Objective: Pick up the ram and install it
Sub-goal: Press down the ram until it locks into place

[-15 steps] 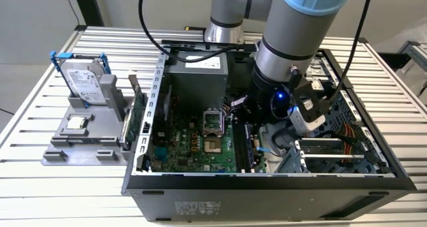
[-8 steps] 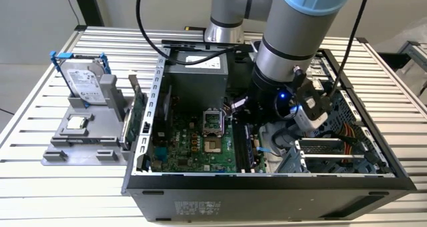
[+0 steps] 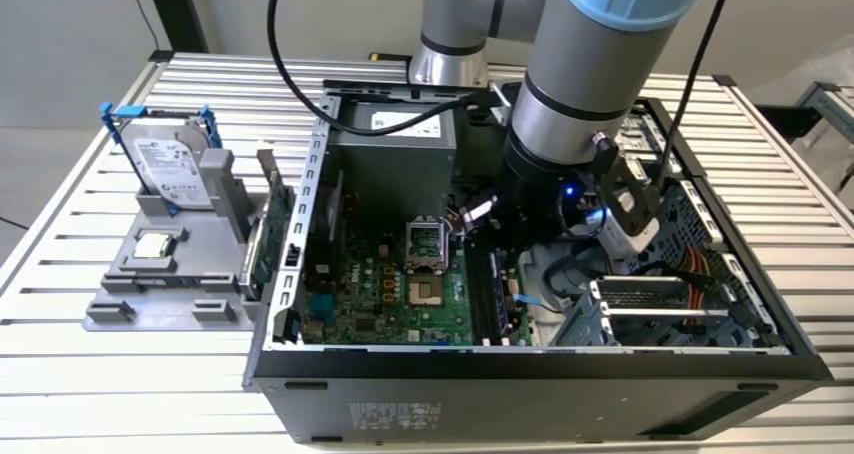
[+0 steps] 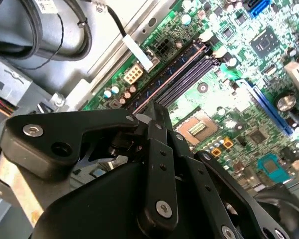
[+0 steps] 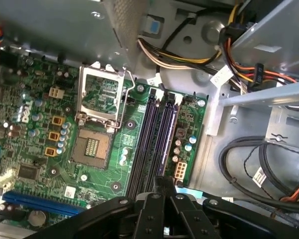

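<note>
My gripper [image 5: 163,180] is shut, its black fingertips [image 4: 158,107] pressed together low over the row of memory slots [image 5: 148,139] on the green motherboard [image 5: 40,114]. The ram [image 5: 168,134] appears edge-on as a thin dark strip. It runs out from between the fingertips, in line with a slot near the board's edge. In the exterior view the arm [image 3: 587,104] reaches down into the open computer case [image 3: 534,359], and a long dark strip [image 3: 486,296] stands at the slots beside the CPU socket [image 3: 424,242].
Bundled power cables [image 5: 189,55] and a metal drive cage [image 3: 667,314] crowd the case beside the slots. The open CPU socket [image 5: 100,107] lies on the slots' other side. Outside the case, a grey fixture [image 3: 147,284] holds a hard drive [image 3: 171,164] and a green card [image 3: 278,229].
</note>
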Tool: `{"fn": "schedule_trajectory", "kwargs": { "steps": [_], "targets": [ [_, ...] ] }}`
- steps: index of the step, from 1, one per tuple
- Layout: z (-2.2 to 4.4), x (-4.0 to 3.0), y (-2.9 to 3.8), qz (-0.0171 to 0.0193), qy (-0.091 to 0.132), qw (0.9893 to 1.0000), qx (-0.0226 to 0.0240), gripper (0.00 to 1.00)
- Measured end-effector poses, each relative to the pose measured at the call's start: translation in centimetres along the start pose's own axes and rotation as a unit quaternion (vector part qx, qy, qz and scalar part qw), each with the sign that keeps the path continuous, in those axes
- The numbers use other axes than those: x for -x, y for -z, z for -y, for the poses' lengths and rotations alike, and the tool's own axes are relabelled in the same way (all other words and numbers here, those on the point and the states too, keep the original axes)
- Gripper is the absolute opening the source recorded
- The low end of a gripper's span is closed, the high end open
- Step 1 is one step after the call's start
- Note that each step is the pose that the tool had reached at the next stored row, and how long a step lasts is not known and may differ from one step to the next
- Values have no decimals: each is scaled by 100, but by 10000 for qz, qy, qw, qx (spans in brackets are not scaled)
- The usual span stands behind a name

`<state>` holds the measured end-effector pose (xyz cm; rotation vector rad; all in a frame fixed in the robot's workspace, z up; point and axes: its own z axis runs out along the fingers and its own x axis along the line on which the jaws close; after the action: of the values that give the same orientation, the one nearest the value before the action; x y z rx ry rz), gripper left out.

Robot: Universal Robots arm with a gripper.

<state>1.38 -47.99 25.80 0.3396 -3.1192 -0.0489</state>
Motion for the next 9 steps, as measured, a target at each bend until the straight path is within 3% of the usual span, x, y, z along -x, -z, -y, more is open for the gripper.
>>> {"fn": "schedule_trajectory", "kwargs": {
  "steps": [9],
  "targets": [
    [0,0,-1,-13,417,9991,1,0]
  ]
}}
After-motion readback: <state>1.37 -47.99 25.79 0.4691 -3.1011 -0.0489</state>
